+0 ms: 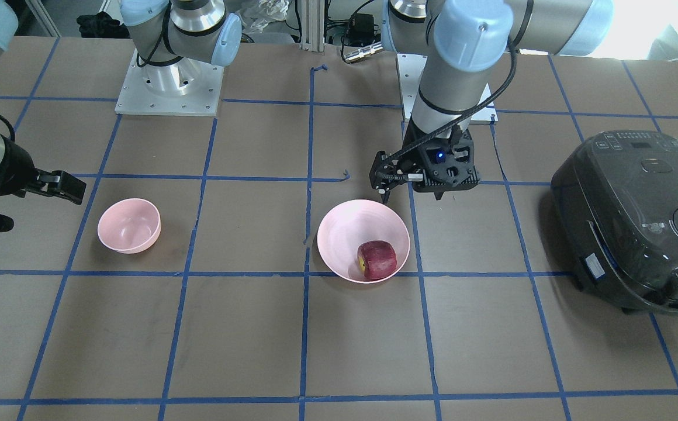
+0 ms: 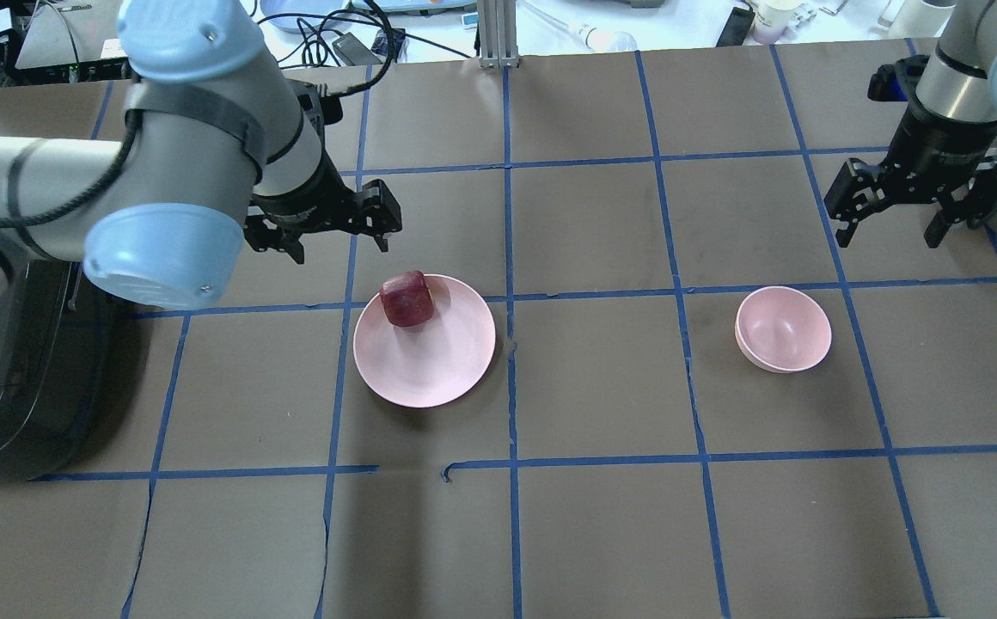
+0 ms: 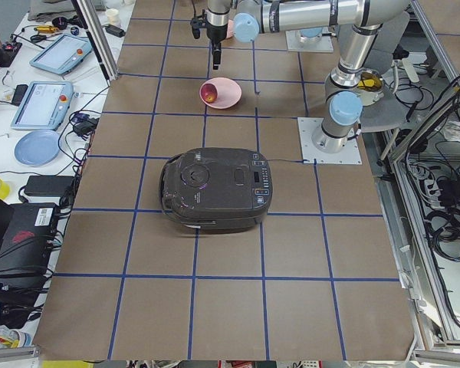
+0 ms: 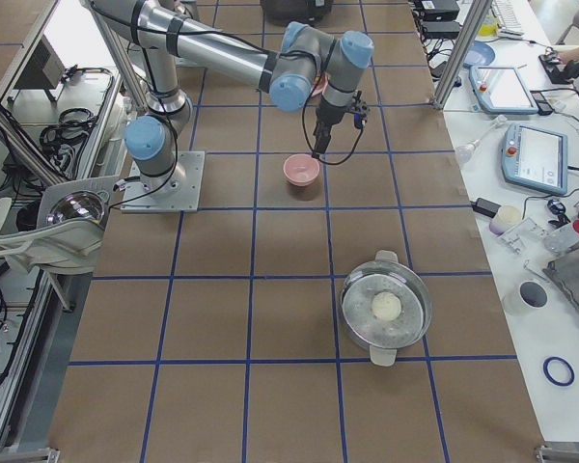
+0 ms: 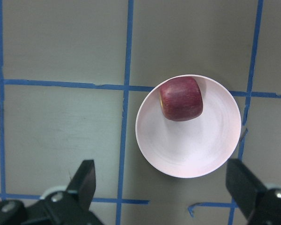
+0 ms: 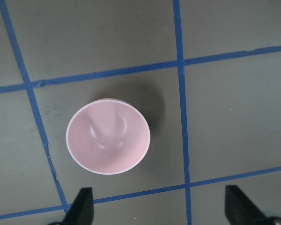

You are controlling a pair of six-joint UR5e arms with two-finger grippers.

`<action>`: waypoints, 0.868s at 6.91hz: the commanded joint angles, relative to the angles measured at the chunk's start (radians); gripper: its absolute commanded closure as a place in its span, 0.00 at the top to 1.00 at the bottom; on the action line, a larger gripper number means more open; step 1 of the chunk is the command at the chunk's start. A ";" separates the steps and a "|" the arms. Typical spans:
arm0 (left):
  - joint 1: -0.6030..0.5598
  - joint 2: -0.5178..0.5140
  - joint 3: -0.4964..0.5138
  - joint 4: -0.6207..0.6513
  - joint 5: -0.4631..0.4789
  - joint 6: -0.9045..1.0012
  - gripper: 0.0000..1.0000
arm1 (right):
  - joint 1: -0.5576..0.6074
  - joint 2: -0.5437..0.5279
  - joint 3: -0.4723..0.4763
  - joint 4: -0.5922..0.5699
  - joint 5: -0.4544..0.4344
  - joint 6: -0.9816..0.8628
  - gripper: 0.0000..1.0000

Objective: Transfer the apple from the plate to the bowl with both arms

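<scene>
The dark red apple (image 1: 377,259) (image 2: 406,298) lies at the far rim of the pale pink plate (image 1: 345,234) (image 2: 438,361). My left gripper (image 2: 339,241) (image 1: 412,197) is open and empty, hovering high above the plate. In the left wrist view the apple (image 5: 181,99) and the plate (image 5: 192,150) show between its spread fingers (image 5: 86,180). The small pink bowl (image 2: 784,329) (image 1: 129,225) stands empty. My right gripper (image 2: 889,234) (image 1: 29,204) is open and empty, above and beside the bowl (image 6: 107,136).
A dark rice cooker (image 1: 637,222) (image 2: 0,361) sits at the table's end on my left side. A metal pot (image 4: 386,307) holding a white ball stands at my far right. Blue tape lines grid the brown tabletop.
</scene>
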 commanded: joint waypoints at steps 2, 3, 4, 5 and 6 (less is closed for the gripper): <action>-0.008 -0.168 -0.053 0.199 -0.005 -0.245 1.00 | -0.020 0.070 0.255 -0.346 0.027 -0.035 1.00; -0.008 -0.211 -0.053 0.239 -0.008 -0.313 1.00 | -0.020 0.075 0.328 -0.418 0.030 -0.044 1.00; -0.008 -0.245 -0.053 0.280 -0.028 -0.321 1.00 | -0.020 0.078 0.381 -0.483 0.032 -0.038 0.93; -0.008 -0.274 -0.053 0.320 -0.037 -0.318 1.00 | -0.020 0.089 0.379 -0.498 0.041 -0.043 0.53; -0.008 -0.291 -0.053 0.349 -0.039 -0.323 1.00 | -0.020 0.089 0.390 -0.483 0.040 -0.055 0.01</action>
